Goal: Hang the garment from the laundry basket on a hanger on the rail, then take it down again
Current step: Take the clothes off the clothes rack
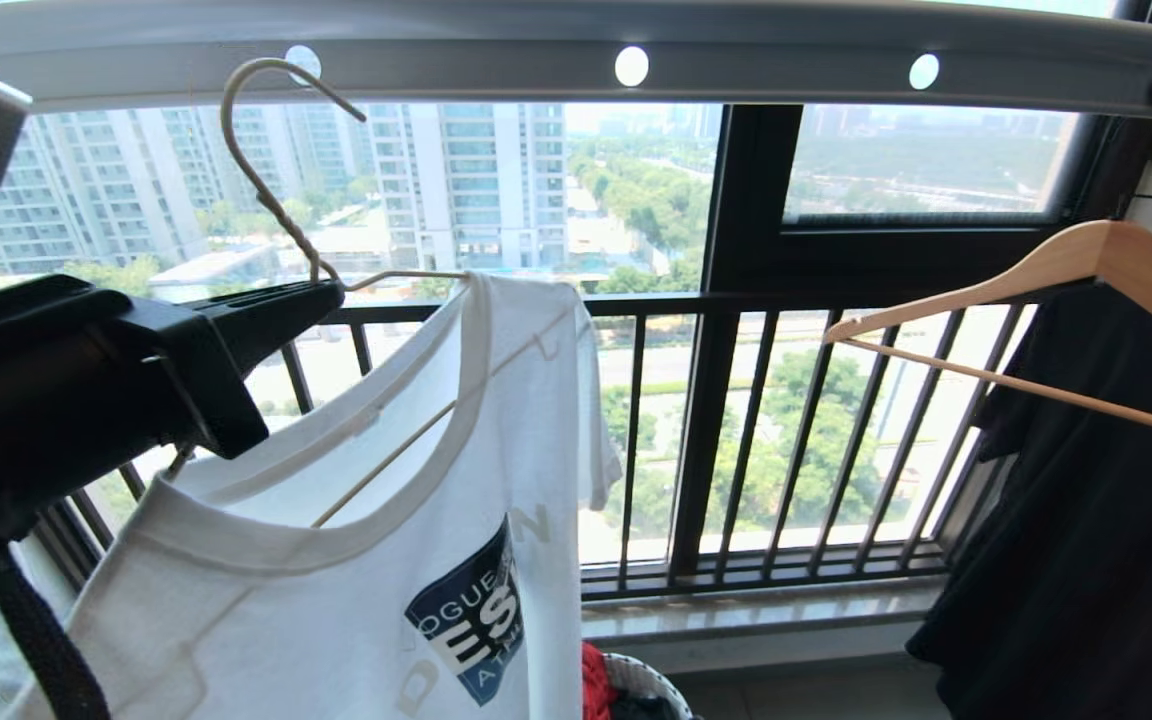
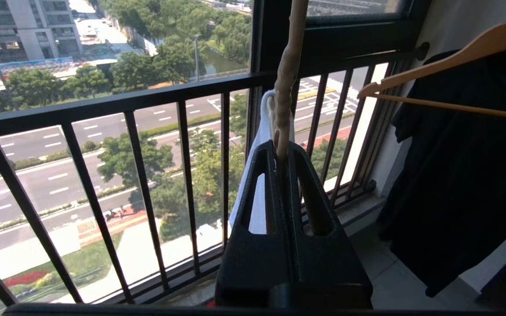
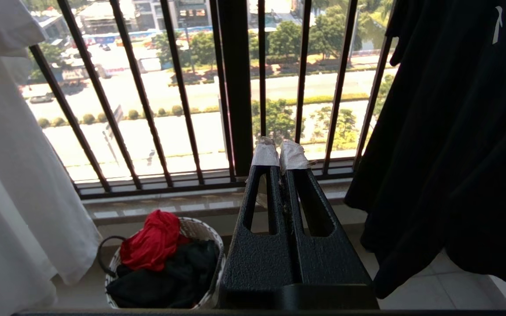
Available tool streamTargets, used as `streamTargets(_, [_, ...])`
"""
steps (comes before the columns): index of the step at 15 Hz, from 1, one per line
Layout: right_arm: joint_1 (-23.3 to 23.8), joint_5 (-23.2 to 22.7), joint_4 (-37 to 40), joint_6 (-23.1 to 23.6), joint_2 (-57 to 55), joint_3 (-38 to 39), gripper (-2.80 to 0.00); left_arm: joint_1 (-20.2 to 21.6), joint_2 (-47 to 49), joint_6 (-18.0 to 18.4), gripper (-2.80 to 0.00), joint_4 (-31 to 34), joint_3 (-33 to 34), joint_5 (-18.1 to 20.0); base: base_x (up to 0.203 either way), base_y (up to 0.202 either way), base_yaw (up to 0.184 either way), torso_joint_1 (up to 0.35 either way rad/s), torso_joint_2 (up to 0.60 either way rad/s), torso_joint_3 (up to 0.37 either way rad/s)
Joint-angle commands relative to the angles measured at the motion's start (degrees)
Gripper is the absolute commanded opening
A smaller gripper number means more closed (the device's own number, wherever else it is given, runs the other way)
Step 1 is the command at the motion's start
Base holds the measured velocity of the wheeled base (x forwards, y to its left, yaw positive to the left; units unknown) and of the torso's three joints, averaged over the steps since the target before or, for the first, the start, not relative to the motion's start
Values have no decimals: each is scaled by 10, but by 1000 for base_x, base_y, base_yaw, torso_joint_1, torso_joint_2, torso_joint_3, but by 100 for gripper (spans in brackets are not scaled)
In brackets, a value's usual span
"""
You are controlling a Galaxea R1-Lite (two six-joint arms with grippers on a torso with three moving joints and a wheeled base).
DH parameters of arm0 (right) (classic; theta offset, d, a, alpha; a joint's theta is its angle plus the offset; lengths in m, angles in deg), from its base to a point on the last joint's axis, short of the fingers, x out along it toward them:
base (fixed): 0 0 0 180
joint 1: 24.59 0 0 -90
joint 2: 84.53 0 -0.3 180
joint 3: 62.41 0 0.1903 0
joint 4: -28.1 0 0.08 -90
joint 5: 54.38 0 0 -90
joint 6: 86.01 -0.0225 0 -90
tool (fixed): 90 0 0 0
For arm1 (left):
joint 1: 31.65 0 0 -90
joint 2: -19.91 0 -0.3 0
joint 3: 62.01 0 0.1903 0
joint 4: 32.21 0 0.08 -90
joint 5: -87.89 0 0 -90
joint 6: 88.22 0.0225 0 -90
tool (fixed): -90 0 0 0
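The white T-shirt garment (image 1: 356,560) with the blue chest print hangs tilted on the thin cream hanger (image 1: 288,232). My left gripper (image 1: 331,295) is shut on the hanger's twisted neck (image 2: 288,79), at its lower end. The hook's top lies against the lower edge of the grey holed rail (image 1: 776,65), near a hole; I cannot tell whether it rests on the rail. The laundry basket (image 3: 191,228) stands on the floor below, holding red and black cloth. My right gripper (image 3: 279,156) is low beside the basket, shut on nothing.
A thick wooden hanger (image 1: 1086,255) carries a black garment (image 1: 1086,550) at the right end of the rail. The dark barred balcony railing (image 1: 696,300) and the window sill run close behind. The white T-shirt (image 3: 7,175) hangs beside the basket.
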Motion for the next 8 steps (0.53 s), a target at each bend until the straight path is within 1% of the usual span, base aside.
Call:
streamTargets(1, [0,0,0,0,-1,0,-280,-13,72,0,-280,-34,0,-1,0,0,0,0,0,0])
streamTargets(6, [0,0,0,2,-1,0,-280,-38,214,2,-280,-154,-1,-1,0,0,0,0,0,0])
streamTargets(8, [0,0,0,5,0,0,-280,-42,271,13,-280,-188,-6,6,0,0,0,0,0,0])
